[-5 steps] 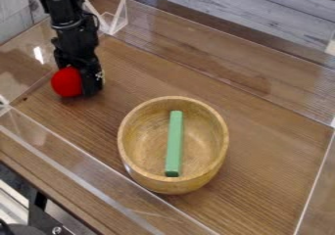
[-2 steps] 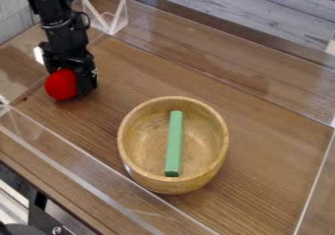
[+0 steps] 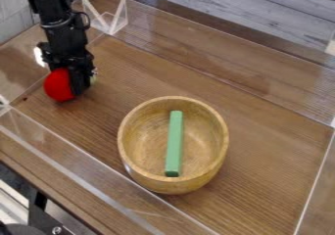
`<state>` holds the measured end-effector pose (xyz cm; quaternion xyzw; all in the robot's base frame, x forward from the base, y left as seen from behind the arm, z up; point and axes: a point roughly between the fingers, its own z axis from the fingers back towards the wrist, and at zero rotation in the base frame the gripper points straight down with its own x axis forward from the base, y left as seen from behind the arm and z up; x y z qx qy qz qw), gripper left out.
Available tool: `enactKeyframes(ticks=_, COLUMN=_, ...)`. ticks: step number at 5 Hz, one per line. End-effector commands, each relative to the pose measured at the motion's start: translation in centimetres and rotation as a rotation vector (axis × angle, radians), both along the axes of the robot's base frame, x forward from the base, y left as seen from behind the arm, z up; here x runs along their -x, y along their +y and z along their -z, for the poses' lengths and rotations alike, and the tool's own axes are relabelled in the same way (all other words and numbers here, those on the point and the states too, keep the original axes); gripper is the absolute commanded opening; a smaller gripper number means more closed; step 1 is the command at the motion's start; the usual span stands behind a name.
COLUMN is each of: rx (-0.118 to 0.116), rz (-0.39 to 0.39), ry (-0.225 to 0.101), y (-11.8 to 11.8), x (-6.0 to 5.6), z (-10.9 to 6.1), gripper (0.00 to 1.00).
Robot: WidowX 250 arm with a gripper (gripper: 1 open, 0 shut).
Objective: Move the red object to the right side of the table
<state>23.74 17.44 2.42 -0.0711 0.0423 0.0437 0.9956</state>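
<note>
Apparently upright, the red object (image 3: 58, 85), leafy top unclear.

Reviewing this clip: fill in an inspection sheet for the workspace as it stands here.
Surface: brown wood-grain tabletop, low clear walls along its edges
Job's things: red object on the tabletop near the left edge of the picture, partly hidden by the pincer
Clutter: round wooden bowl, green block lying inside it
Gripper: dark pincer down at the red object; whether it grips cannot be told
Cables: black cable-like loops at the bottom left corner, partly cut off
Surroundings: pale area beyond the far wall, little else in view
</note>
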Motion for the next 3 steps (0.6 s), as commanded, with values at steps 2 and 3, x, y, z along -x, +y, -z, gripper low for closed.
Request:
enactKeyframes(ticks=2, rx=-0.107, rz=0.021, ry=-0.129, y=-4.0, x=-5.6, z=-6.9, gripper=0.0)
enactKeyframes(ticks=3, rx=-0.093, rz=0.087, ry=-0.14, y=-9.0, x=-8.2, z=-6.6, gripper=0.0)
